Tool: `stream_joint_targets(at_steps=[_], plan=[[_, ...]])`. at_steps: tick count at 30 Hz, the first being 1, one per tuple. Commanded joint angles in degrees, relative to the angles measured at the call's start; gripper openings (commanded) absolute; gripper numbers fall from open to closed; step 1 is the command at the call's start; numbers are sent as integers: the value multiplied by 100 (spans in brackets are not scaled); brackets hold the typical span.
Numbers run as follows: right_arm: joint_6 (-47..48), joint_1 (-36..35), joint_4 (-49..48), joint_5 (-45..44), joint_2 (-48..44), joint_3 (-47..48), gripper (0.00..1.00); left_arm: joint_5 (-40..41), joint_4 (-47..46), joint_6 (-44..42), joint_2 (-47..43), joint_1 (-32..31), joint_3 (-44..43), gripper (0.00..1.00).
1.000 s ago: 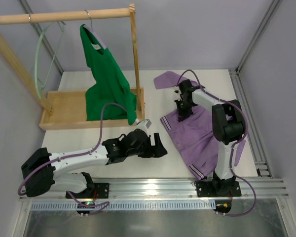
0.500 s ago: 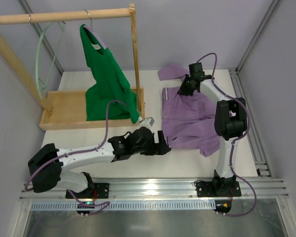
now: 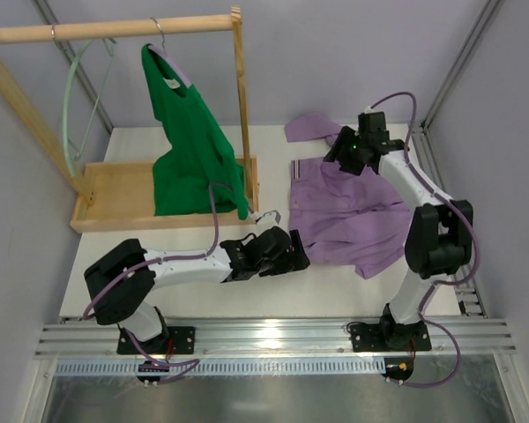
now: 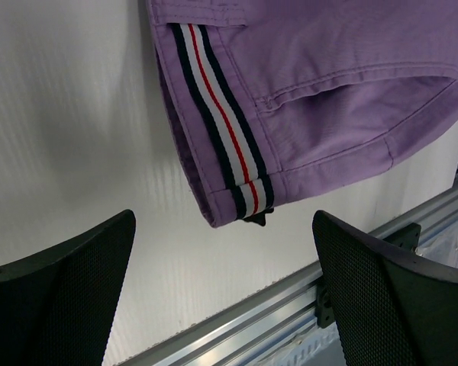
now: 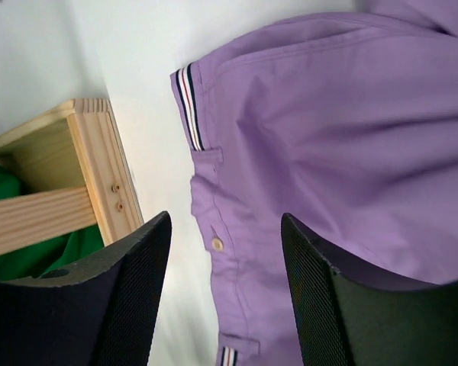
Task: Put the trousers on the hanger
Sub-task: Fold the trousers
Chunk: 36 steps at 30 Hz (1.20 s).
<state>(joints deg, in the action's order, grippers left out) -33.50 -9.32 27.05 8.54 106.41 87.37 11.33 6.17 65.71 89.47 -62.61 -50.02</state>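
Two tools are shown with their fingers spread and nothing held between them. The trousers [image 3: 344,216] are spread flat on the right half of the surface [image 3: 159,291], closer to its far right corner than to its near edge, with one loose flap of lilac cloth turned up toward the far edge. The left tool [image 3: 289,252] is stretched low across the middle of the surface, and its wide-open fingers [image 4: 69,297] are pointed at the near left corner of the garment; in the left wrist view a striped band [image 4: 221,137] of navy, white and red is seen ending just ahead of the fingers, apart from both. The right tool [image 3: 348,150] is held above the far part of the trousers, and in its wrist view the lilac cloth, a small pale button [image 5: 217,243] and a short striped tab are seen below the parted fingers, none of them gripped. The hanger [image 3: 70,115] is hung by its hook from the wooden rail [image 3: 115,28] over the far left corner, well apart from the trousers. A green top [image 3: 189,150] is hung from the same rail, draped down into the wooden base [image 3: 115,198] that stands just beside the waistband side of the trousers
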Motion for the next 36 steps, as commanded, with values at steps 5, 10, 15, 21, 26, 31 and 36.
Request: stream_joint_targets(at_steps=[5,10,15,21,26,31,36], plan=[[563,422,99,-115,-1781,-1134,63,159,-582,679,150,-15,-360,98],[748,528,134,-159,-2308,-1722,63,211,-503,1661,-35,-32,-289,97],[827,554,-6,-115,-2607,-2224,63,449,-504,2498,-18,-14,-228,94],[1029,668,37,-221,-3020,-2681,63,38,-889,3157,334,222,18,89],[994,765,125,-194,-3398,-3103,64,123,-1180,3281,361,284,221,81],[740,765,458,-544,-3837,-3376,63,194,-1408,3097,457,311,124,54],[362,853,898,-1222,-4145,-3394,63,246,-1182,2649,203,320,10,0]])
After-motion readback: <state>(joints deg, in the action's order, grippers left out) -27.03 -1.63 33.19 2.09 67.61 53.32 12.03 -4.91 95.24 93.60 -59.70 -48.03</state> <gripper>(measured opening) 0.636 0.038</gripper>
